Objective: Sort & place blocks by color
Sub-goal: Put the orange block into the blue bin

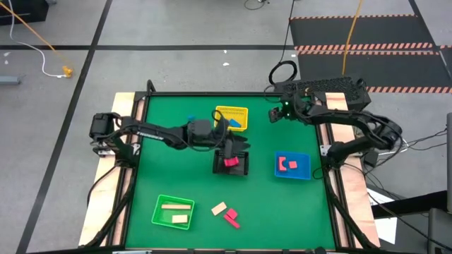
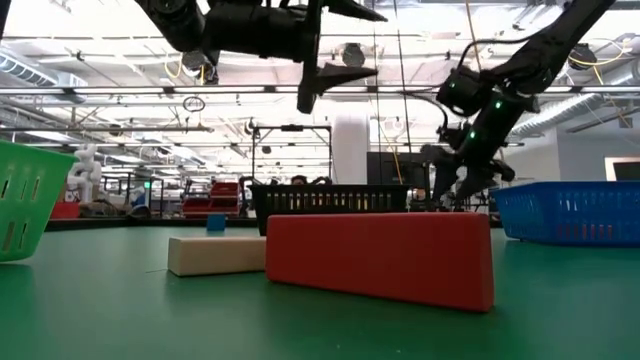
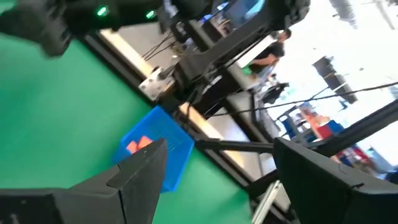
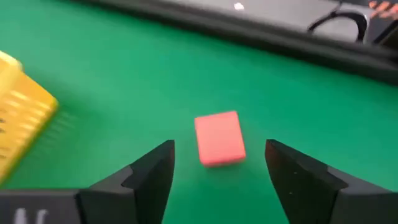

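Note:
A red block (image 4: 219, 138) lies flat on the green table near its far right corner. My right gripper (image 1: 275, 114) slants down over it, open, with a finger on either side and short of it, touching nothing. My left gripper (image 1: 229, 137) hangs level and open above the black basket (image 1: 232, 164), which holds a pink block (image 1: 231, 161). A loose tan block (image 1: 219, 208) and a pink block (image 1: 232, 219) lie near the front edge. The yellow basket (image 1: 232, 116) holds a blue block (image 1: 235, 123).
The blue basket (image 1: 292, 166) with red blocks stands right of centre, and the green basket (image 1: 173, 212) with tan blocks at the front left. The table's far edge (image 4: 249, 37) runs close behind the red block. Open green surface lies between the baskets.

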Robot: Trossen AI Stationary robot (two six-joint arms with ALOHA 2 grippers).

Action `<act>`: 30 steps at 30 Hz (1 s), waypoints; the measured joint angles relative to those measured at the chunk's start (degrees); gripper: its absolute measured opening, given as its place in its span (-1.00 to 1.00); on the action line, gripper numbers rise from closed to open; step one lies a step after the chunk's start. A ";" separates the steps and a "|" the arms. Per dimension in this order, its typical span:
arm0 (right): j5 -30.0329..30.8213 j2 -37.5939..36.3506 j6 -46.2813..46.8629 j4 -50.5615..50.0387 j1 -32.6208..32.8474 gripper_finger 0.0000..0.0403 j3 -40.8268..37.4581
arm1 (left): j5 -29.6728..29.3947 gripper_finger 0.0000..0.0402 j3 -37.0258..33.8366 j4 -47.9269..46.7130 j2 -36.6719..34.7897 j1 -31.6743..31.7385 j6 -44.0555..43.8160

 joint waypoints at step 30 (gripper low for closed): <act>-6.79 12.10 4.47 10.09 -0.55 -0.44 0.07 | 1.74 0.43 0.02 -2.08 -6.48 0.87 0.66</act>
